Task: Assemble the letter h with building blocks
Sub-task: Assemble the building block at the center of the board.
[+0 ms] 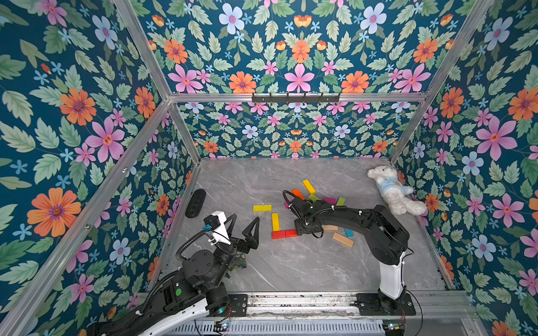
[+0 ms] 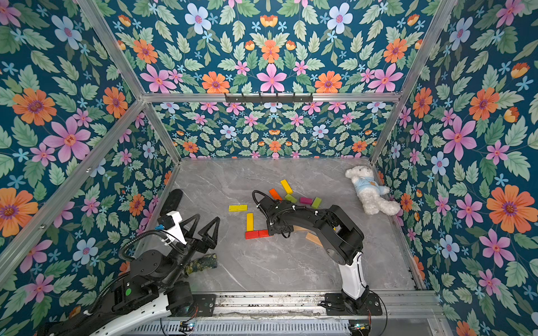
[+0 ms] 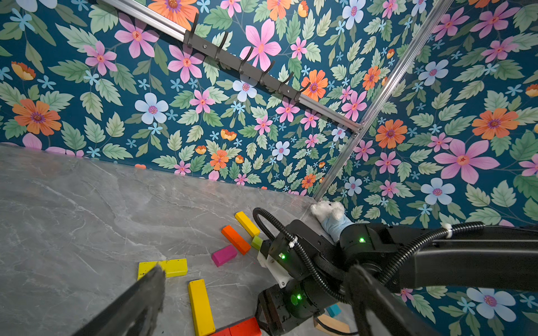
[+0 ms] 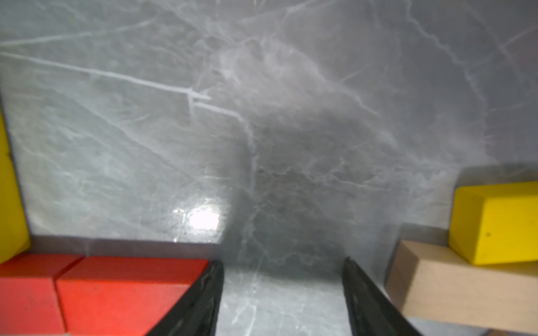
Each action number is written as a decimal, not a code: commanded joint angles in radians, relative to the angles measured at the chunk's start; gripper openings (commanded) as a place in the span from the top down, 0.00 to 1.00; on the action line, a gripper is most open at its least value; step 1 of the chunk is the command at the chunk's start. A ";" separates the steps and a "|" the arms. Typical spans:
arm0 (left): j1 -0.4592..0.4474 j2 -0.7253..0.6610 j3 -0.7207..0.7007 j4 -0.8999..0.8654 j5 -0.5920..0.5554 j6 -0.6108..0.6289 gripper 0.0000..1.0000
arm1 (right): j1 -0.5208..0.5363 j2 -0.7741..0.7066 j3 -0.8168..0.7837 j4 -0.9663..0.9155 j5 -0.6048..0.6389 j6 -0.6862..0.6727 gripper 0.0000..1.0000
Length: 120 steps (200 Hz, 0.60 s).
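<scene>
Red blocks [image 1: 284, 234]: pair end to end, long axis across frame, lower centre, abutting yellow bar [image 1: 275, 221]; right gripper [image 4: 282, 261] nearer, spread empty just beside their right end; left gripper [image 2: 208, 221] spread, empty.

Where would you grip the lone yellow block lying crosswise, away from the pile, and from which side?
Take the lone yellow block at mid-length, across its two long edges, coming straight down from above. It lies flat on the table with bare surface all round, and its width looks narrow enough for the open left gripper nearby.
</scene>
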 commanded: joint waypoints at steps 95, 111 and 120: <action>0.002 0.005 0.000 -0.008 0.001 -0.007 0.01 | -0.034 -0.144 0.021 -0.032 0.043 0.014 0.26; 0.002 0.017 -0.003 -0.003 0.005 -0.014 0.00 | -0.068 -0.185 0.023 -0.034 0.007 0.019 0.25; 0.002 0.027 -0.004 -0.004 0.010 -0.021 0.01 | -0.088 -0.205 0.020 -0.055 0.024 0.042 0.24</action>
